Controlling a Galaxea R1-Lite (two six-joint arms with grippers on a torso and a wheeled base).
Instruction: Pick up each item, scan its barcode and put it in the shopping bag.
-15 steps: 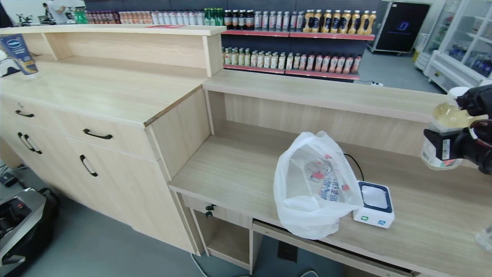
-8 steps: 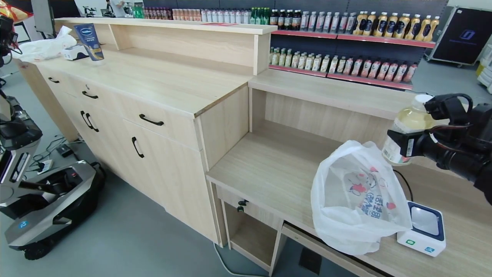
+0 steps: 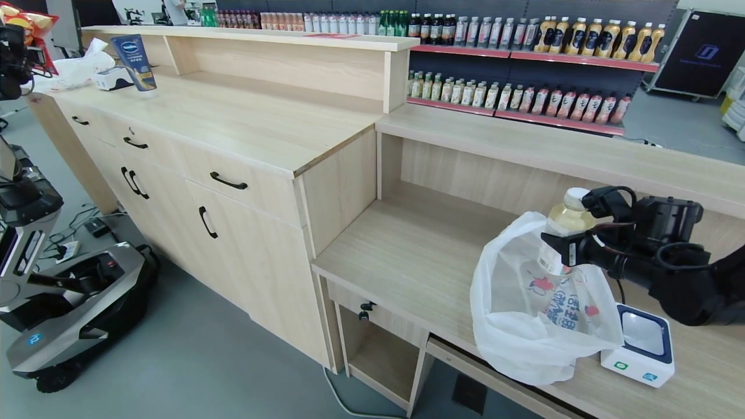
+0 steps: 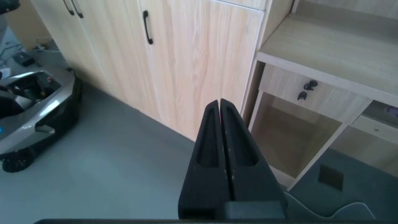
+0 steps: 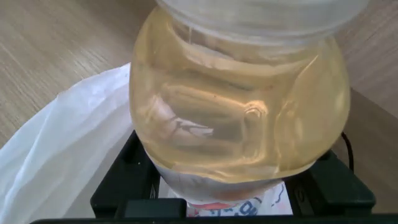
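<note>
Left gripper: fingers pressed together with nothing between them, hanging low over the floor in front of the cabinet doors, well apart from all task items. At the near edge of the worktop sits the scanner, window facing up, touching the side of the shopping bag. The shopping bag stands just beside it with its mouth open upward. Right gripper: fingers clamped on the label band of the bottle, which holds pale yellow liquid under a white cap. The bottle is tilted, cap leaning towards the right arm, and its lower part is seen directly at the open bag mouth; whether the base touches the bag floor cannot be determined. In the right wrist view the bag rim lies just beside and below the bottle body. Judgement: the bag cavity lies directly beneath the held bottle, so the coming move calls for a straight descent, then release; the right arm is the working arm. Behind the worktop, store shelves carry rows of drinks.
</note>
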